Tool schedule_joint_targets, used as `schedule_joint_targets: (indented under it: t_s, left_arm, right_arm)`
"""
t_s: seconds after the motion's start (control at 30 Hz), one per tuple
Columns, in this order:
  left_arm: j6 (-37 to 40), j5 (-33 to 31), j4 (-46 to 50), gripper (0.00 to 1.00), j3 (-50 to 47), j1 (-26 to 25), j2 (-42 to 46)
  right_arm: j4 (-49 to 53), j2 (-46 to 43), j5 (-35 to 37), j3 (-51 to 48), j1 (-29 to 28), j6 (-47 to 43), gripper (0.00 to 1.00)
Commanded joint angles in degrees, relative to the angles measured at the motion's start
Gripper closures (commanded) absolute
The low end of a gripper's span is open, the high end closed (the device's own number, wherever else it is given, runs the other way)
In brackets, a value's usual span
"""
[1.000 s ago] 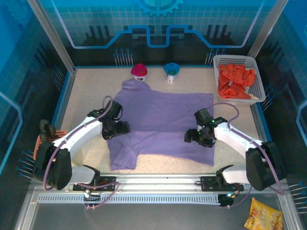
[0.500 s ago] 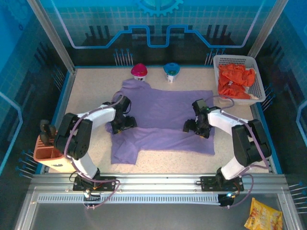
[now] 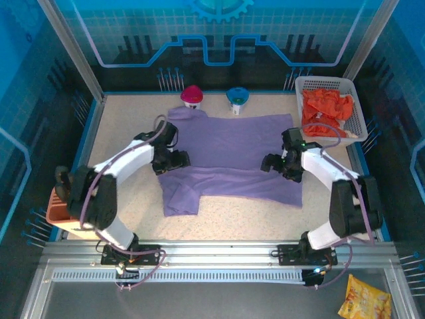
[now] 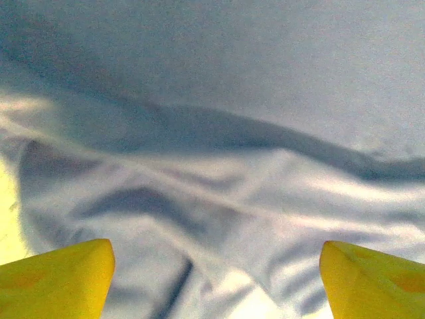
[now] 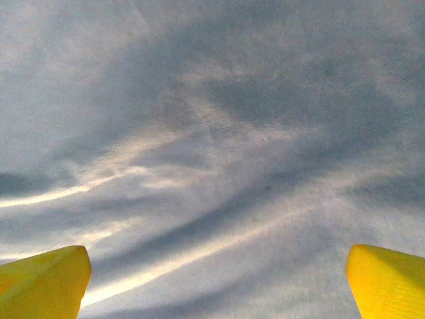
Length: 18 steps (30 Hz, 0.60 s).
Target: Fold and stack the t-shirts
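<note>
A large lavender-purple t-shirt (image 3: 232,149) lies spread on the table, its near half creased and one sleeve hanging toward the front left. My left gripper (image 3: 176,161) rests low over the shirt's left side, its yellow fingers (image 4: 60,276) wide apart with rumpled cloth (image 4: 219,133) beneath them. Over the shirt's right side, my right gripper (image 3: 277,165) is open too, its fingers (image 5: 46,282) spread above creased cloth (image 5: 212,133). Nothing is pinched in either one. Orange-red t-shirts (image 3: 325,113) are heaped in the white basket (image 3: 362,114) at the back right.
A pink-topped object (image 3: 192,96) and a blue-topped one (image 3: 237,98) stand at the table's far edge, just behind the shirt. An orange holder (image 3: 66,214) sits at the near left. A yellow snack bag (image 3: 364,297) lies off the table at the front right.
Both grippers and the purple shirt have shifted toward the far side of the table, the shirt's top edge now near the two small objects. The right jaws have spread wider.
</note>
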<state>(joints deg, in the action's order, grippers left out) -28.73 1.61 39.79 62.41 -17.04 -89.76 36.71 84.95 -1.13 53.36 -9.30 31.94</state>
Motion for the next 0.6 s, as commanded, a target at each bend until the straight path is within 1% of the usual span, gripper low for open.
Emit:
schedule_joint_targets:
  t_s: [0.0, 0.1, 0.17, 0.2, 0.3, 0.4, 0.57]
  left_arm:
    - [0.52, 0.83, 7.05, 0.22, -4.50, 0.47, 8.32]
    - [-1.92, 0.97, 7.75, 0.31, -10.36, 0.43, 12.92]
    - [-3.86, 1.53, 6.88, 0.36, -14.42, 0.38, 14.74]
    - [-4.79, 3.33, 5.14, 0.41, -16.71, 0.43, 15.70]
    - [-8.66, 7.44, -0.44, 0.51, -20.81, -0.11, 17.14]
    - [-12.45, 9.43, -3.42, 0.54, -20.36, -3.18, 16.86]
    - [-17.75, 8.98, -5.42, 0.58, -19.01, -8.91, 16.84]
  right_arm:
    - [5.40, -5.73, -0.34, -2.02, 1.09, -0.59, 0.00]
    - [7.98, -10.05, 1.46, -5.05, 2.03, 1.10, 0.06]
    - [9.37, -12.67, 2.85, -7.30, 3.66, 1.94, 0.11]
    - [9.52, -14.08, 2.72, -8.75, 4.99, 2.03, 0.14]
    - [8.49, -16.76, -0.03, -12.59, 9.39, 1.48, 0.18]
    - [7.98, -17.23, -2.18, -13.57, 11.14, 0.98, 0.20]
    - [8.58, -17.60, 0.37, -13.86, 11.38, 1.36, 0.22]
